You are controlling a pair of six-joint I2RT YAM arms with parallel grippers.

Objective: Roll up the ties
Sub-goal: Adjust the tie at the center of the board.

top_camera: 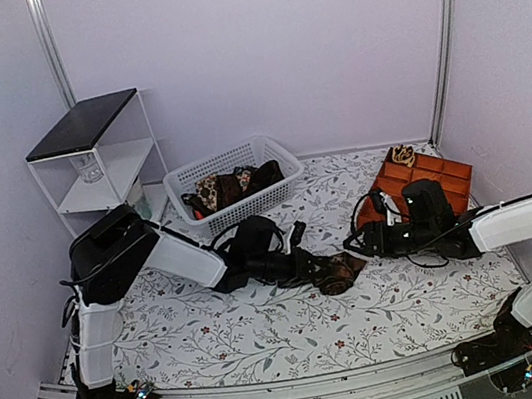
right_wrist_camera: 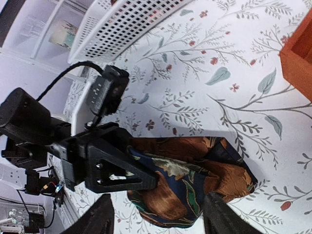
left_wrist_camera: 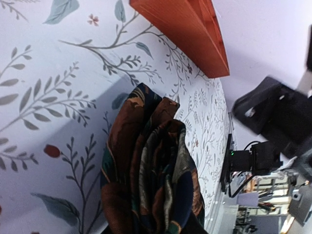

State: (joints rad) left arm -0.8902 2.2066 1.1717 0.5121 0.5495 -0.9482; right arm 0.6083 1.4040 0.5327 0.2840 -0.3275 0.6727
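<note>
A rolled tie (top_camera: 339, 272) in dark brown, navy and green print lies on the floral cloth at the table's middle. My left gripper (top_camera: 320, 270) is part open at it. In the right wrist view its black finger (right_wrist_camera: 117, 168) presses the roll (right_wrist_camera: 195, 180) from the left. The left wrist view has the same roll (left_wrist_camera: 151, 180) at its lower middle, and my own fingers are hidden there. My right gripper (top_camera: 359, 242) stands open just right of the roll, its fingertips (right_wrist_camera: 222, 214) wide apart on either side of the roll's near edge. More ties (top_camera: 234, 186) lie in the white basket (top_camera: 268, 148).
An orange compartment box (top_camera: 440, 182) sits at the back right with a tan spotted roll (top_camera: 403, 154) in one far cell. A white shelf unit (top_camera: 97, 155) with a dark top stands at the back left. The basket's wall (right_wrist_camera: 131, 24) is close behind the left arm.
</note>
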